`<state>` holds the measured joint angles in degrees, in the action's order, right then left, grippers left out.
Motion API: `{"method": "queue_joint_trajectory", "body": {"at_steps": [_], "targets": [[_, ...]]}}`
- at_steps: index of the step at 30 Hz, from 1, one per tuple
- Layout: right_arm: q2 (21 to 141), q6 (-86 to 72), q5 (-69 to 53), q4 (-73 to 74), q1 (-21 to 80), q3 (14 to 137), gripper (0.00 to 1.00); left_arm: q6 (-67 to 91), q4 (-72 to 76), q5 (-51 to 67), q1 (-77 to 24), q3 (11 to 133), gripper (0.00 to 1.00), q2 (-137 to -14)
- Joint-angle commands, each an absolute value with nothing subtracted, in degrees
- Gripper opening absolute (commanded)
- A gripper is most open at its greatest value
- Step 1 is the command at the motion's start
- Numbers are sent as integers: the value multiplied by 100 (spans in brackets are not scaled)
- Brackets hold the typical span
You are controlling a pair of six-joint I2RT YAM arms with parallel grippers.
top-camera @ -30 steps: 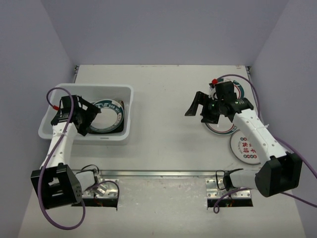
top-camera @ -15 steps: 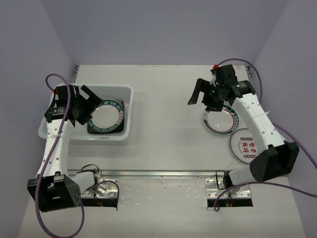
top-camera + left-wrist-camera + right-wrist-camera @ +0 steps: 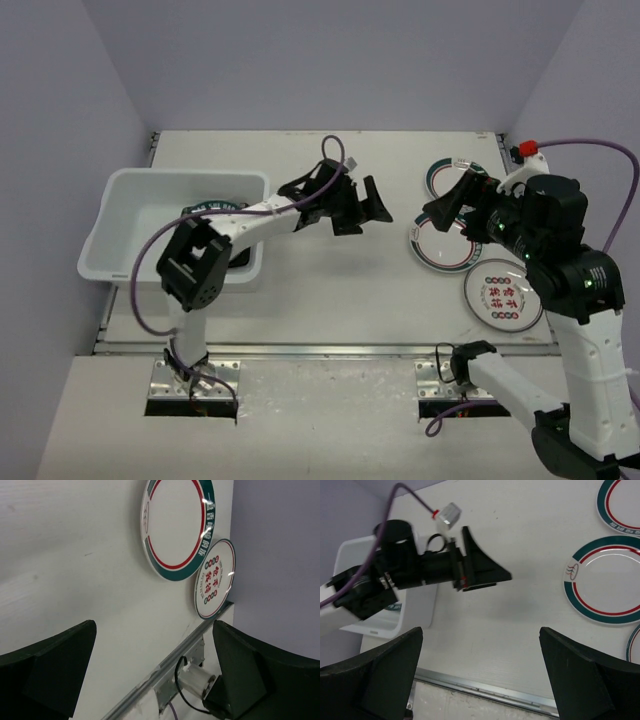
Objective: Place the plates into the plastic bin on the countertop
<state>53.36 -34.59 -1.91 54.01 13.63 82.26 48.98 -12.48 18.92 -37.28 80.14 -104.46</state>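
Plastic bin (image 3: 130,200) at left, partly filled. Left claw (image 3: 362,208) hangs wide and empty over mid-worktop (image 3: 330,290); right claw (image 3: 452,212) gapes above three round plates (image 3: 440,255) right. Danger: arms crowding together could collide.

The off-white countertop (image 3: 330,300) carries the plastic bin (image 3: 112,225) behind the left gripper (image 3: 365,212); ahead of its fingers lie two teal-rimmed plates (image 3: 440,256) and a red-character plate (image 3: 503,297).
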Motion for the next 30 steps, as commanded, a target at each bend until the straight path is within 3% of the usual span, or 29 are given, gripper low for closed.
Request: {"method": "queue_joint_trajectory", "body": {"at_steps": [1,9,15,20,21,26,29,30], "targets": [[5042,-3770,-608,5343,1354,7656,99,5499,-438,2203,-4129,9171,100,-11931],[4589,-3814,-778,5452,1356,7299,99,5894,-247,2221,-4219,10286,96,-13697],[4474,-3885,-1028,5432,1354,7181,99,6109,-360,2355,-4236,10969,80,-14581],[4398,-3917,-1180,5432,1354,7161,99,6140,-524,2422,-4203,11654,47,-15185],[4364,-3889,-1186,5432,1354,7155,99,6042,-799,2433,-4186,11942,34,-15397],[4287,-3795,-1114,5519,1354,7107,99,5876,-547,2548,-4149,12018,22,-15519],[4286,-3750,-1134,5514,1356,7069,99,5865,-159,2821,-4148,12062,2,-15565],[4298,-3735,-1137,5517,1354,7054,99,5812,-146,2849,-4145,12029,0,-15505]]}}
